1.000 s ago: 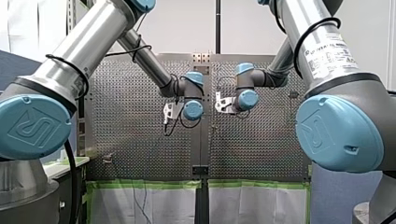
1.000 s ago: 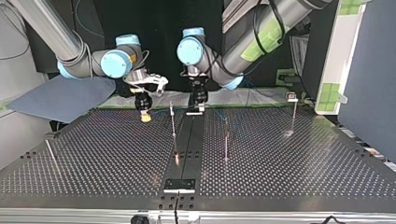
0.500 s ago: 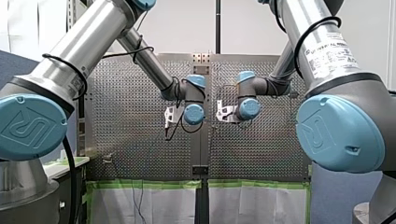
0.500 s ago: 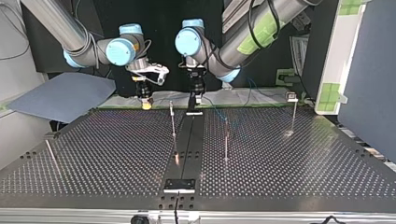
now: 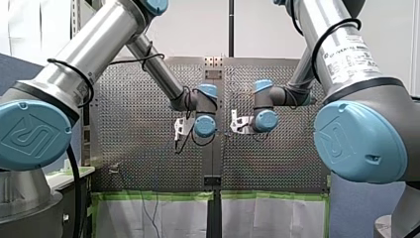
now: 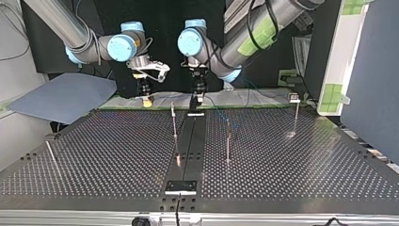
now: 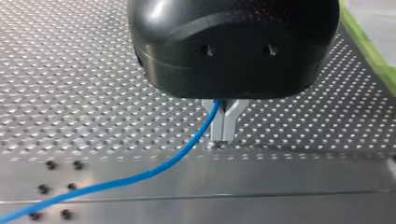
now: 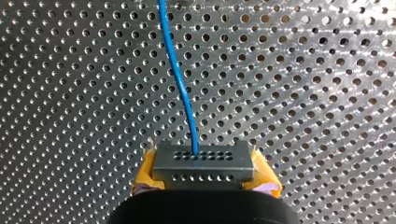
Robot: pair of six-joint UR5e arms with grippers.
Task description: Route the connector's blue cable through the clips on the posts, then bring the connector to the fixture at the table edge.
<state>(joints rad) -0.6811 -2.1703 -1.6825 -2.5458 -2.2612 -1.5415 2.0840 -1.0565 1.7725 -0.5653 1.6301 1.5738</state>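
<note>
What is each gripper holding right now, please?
Left gripper: fingers closed on the blue cable.
Right gripper: closed on the connector.

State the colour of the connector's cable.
The cable is blue, clearest in the right wrist view.

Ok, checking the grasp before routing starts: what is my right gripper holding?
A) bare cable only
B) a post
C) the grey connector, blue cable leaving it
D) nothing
C: in the right wrist view my right gripper has its yellow pads clamped on the grey connector, with the blue cable running out of its face.
</note>
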